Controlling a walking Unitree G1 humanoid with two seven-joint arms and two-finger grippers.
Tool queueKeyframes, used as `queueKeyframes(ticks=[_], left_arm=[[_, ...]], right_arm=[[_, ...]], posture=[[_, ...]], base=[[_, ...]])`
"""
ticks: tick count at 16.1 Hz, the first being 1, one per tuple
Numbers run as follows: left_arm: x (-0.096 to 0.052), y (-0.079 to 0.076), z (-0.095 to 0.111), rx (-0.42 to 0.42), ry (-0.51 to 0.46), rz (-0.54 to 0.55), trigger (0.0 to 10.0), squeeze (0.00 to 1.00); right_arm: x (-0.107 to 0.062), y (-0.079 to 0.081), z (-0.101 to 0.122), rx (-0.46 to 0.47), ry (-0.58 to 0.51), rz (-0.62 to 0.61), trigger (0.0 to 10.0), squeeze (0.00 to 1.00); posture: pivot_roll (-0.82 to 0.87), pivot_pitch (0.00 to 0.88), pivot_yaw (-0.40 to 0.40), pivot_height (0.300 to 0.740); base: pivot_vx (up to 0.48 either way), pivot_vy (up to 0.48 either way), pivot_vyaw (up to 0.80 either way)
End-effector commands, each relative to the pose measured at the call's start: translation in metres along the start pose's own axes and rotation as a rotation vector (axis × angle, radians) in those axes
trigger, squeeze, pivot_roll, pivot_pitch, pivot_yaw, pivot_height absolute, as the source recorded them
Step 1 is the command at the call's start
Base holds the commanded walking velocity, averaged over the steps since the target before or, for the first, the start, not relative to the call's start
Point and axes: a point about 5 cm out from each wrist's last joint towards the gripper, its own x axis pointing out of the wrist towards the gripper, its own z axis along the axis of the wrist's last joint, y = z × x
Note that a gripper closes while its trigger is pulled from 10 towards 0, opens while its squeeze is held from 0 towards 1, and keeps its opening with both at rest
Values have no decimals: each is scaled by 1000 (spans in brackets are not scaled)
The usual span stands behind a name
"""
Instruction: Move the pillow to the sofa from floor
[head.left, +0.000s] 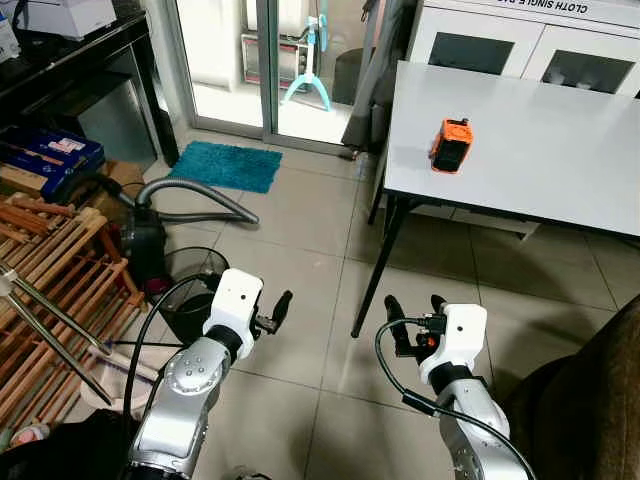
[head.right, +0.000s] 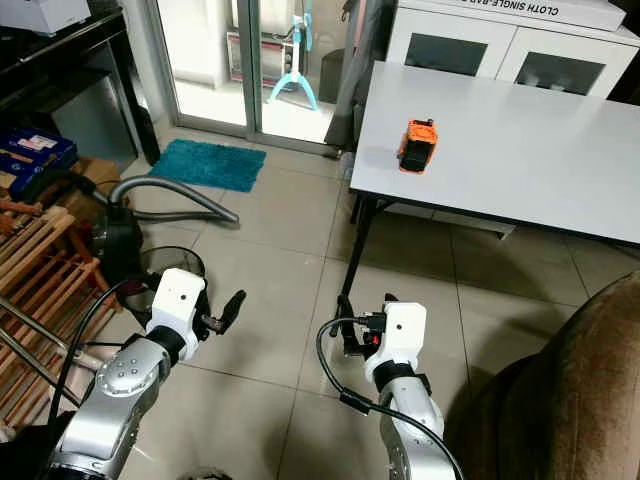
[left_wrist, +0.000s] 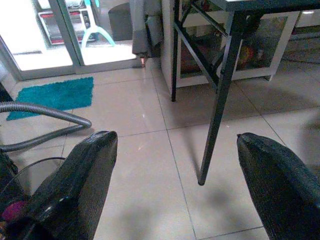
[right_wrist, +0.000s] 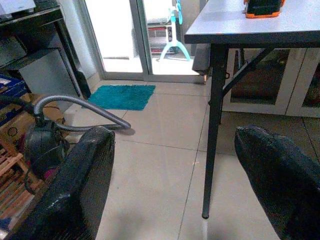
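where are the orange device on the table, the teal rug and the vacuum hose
orange device (head.left: 451, 145), left eye view, on its dark front face
teal rug (head.left: 226, 165), left eye view, middle of the pile
vacuum hose (head.left: 196, 194), left eye view, on the grey curved stretch over the tiles

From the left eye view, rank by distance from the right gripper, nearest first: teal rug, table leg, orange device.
From the right gripper:
1. table leg, just ahead, slightly toward the robot's left.
2. orange device, on the white table, ahead.
3. teal rug, far ahead-left by the glass door.
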Motion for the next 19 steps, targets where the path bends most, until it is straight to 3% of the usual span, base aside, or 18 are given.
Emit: queueKeyframes(ticks=[1,7,17,19], left_arm=[[2,-3,2,16,-11,-17,10000,0],[9,-3,6,45,-13,-69,10000,0],[12,-8,4,27,-15,-68,10000,0],[11,-9,4,28,-14,-70,10000,0]], right_arm=[[1,-3,4,-2,-11,-12,10000,0],[-3,-5,3,5,-27,-72,10000,0],[-8,-13,4,-39,-34,-107,10000,0],[-9,-16,3,-2,-21,-153,10000,0]], posture=[[86,0,-43,740],[63,0,21,740],[51,0,22,740],[50,1,11,740]], base=[[0,0,0],[0,0,0],[0,0,0],[0,0,-253]])
